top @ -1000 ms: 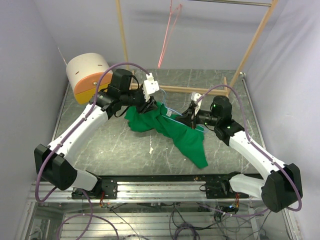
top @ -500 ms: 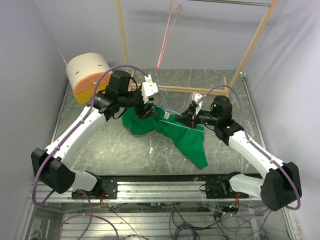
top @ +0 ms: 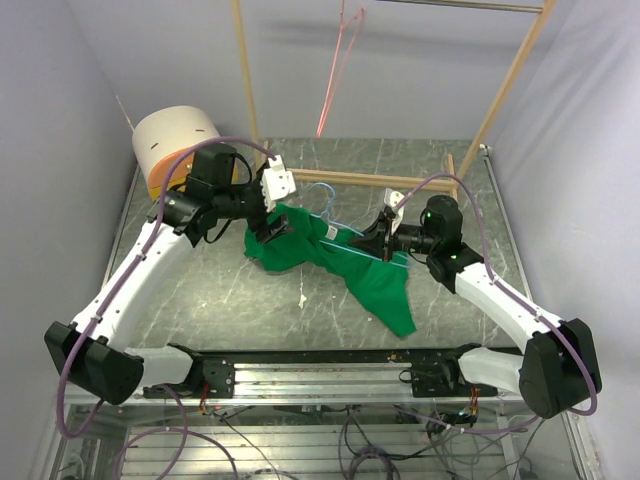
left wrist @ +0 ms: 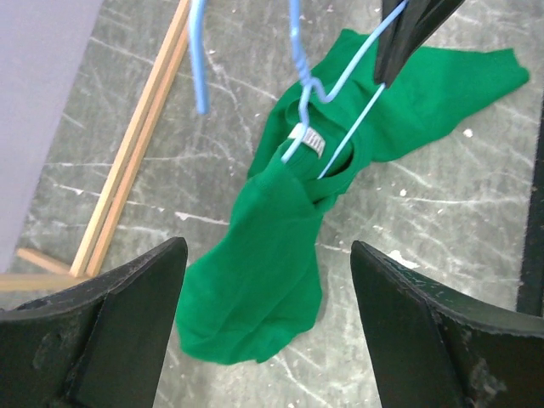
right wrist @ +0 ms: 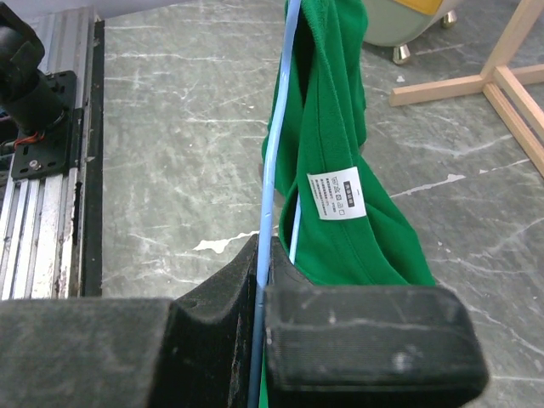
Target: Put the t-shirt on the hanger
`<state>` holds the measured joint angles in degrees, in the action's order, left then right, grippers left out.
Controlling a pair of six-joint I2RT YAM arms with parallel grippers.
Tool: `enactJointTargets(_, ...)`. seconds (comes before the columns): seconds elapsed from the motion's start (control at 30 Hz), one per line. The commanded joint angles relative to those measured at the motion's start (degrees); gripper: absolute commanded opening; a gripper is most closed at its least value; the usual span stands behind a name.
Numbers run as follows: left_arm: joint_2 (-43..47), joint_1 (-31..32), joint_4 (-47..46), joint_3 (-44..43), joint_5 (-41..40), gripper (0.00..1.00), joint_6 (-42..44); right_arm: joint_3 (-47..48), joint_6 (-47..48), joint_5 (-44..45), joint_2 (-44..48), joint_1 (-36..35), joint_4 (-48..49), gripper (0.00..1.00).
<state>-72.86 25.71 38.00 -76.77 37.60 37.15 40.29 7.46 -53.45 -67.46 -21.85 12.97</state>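
The bright green t-shirt (top: pixel 335 262) hangs crumpled above the table, its neck threaded over the light blue hanger (top: pixel 322 195). In the left wrist view the hanger (left wrist: pixel 316 92) enters the neck by the white label, and the t-shirt (left wrist: pixel 272 255) bunches below. My left gripper (top: pixel 272 226) hovers open above the shirt's left part, holding nothing; its fingers (left wrist: pixel 127 323) stand wide apart. My right gripper (top: pixel 386 238) is shut on the hanger's wire (right wrist: pixel 274 178), which runs between its jaws. The t-shirt (right wrist: pixel 327 102) drapes beside that wire with its label (right wrist: pixel 336 194) showing.
A pink-red wire hanger (top: pixel 335 70) hangs from the wooden rack (top: pixel 505 95), whose base bar (top: pixel 390 182) runs behind the shirt. A beige and orange round container (top: pixel 172 150) stands at the back left. The metal rail (right wrist: pixel 47 178) borders the table's near edge.
My left gripper opened, let go of the shirt and drew back to the left. The shirt's left part stayed up on the hanger. The right arm stayed put.
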Motion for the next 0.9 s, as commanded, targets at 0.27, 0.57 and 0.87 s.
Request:
enactJointTargets(0.27, -9.7, -6.6, 6.8, -4.8, 15.1, 0.89, 19.2, 0.8, 2.1, -1.7, 0.8, 0.3, -1.4, 0.0)
enactJointTargets(0.57, -14.6, -6.3, 10.7, -8.7, 19.2, 0.75, 24.3, 0.4, 2.0, -0.7, 2.1, 0.3, -2.6, 0.0)
enactJointTargets(0.87, -14.1, -3.1, 10.0, -6.8, 19.1, 0.48, 23.3, 1.2, 2.8, -0.4, 1.1, 0.3, -3.3, 0.0)
